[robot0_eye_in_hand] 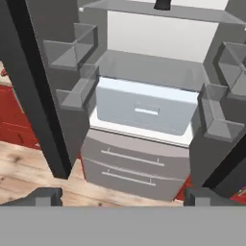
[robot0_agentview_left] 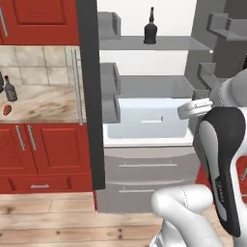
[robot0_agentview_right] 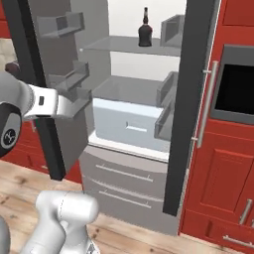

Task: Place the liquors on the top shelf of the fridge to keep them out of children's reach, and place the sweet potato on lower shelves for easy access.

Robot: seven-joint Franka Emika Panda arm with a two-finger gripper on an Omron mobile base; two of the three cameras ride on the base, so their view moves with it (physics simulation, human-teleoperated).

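Note:
The fridge [robot0_agentview_left: 89, 96] stands open. One of the liquors, a squat black bottle [robot0_agentview_left: 150, 30] [robot0_agentview_right: 145, 30], stands upright on the top shelf [robot0_agentview_left: 169, 43] [robot0_agentview_right: 114, 45]; its base [robot0_eye_in_hand: 162, 4] shows at the upper edge of the hand view. The slimmer grey bottle with a red cap [robot0_agentview_left: 10, 90] stands on the counter at far left, with the sweet potato [robot0_agentview_left: 7, 110] lying just in front of it. My gripper [robot0_eye_in_hand: 124, 197] is open and holds nothing. It faces the fridge interior from outside, below the lower shelf [robot0_eye_in_hand: 149, 67] [robot0_agentview_left: 154, 84].
A pale blue drawer [robot0_agentview_left: 149, 118] [robot0_eye_in_hand: 144, 110] sits under the lower shelf, with grey freezer drawers [robot0_eye_in_hand: 129, 166] beneath. Door bins [robot0_eye_in_hand: 72, 48] [robot0_eye_in_hand: 218, 117] jut in on both sides. Red cabinets [robot0_agentview_left: 43, 149] flank the fridge, and an oven [robot0_agentview_right: 235, 89] is at right.

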